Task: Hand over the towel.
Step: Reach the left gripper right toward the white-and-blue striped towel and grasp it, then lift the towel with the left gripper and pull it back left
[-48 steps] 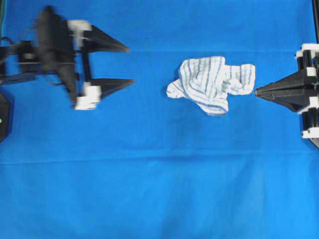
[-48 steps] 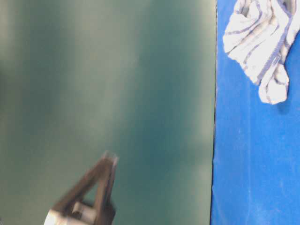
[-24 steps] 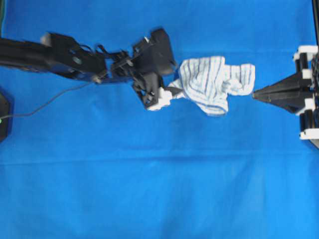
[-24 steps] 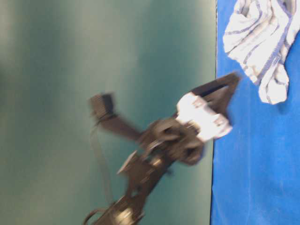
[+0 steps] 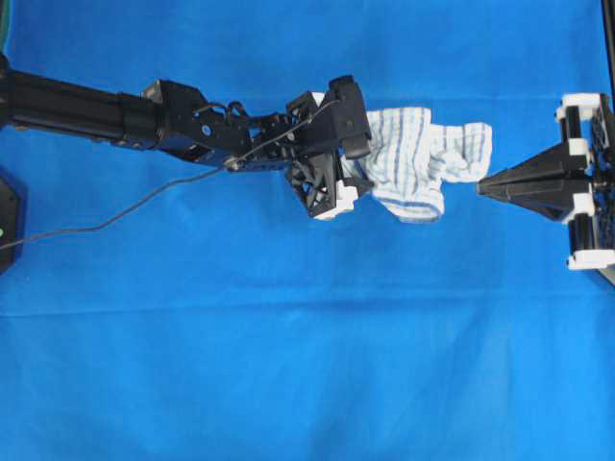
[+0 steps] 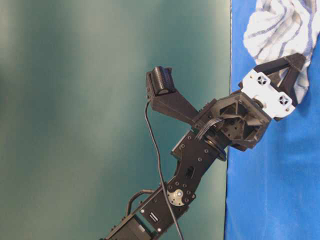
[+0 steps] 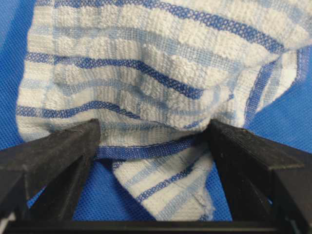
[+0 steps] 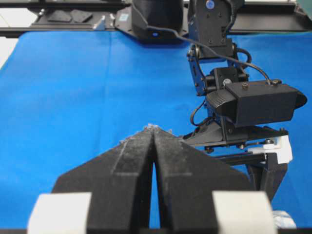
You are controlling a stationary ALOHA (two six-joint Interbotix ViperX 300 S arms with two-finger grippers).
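The towel (image 5: 423, 158) lies crumpled on the blue-clothed bench (image 5: 288, 365), right of centre in the overhead view. The left hand (image 7: 156, 146) is wide open, its fingers (image 7: 53, 156) straddling the towel's 9 o'clock edge, holding nothing yet. The right hand (image 5: 485, 187) waits at the towel's 3 o'clock side, fully closed and empty. To grasp well, lower the left fingertips to the cloth surface, gather a thick fold rather than a single hem, then close firmly before lifting.
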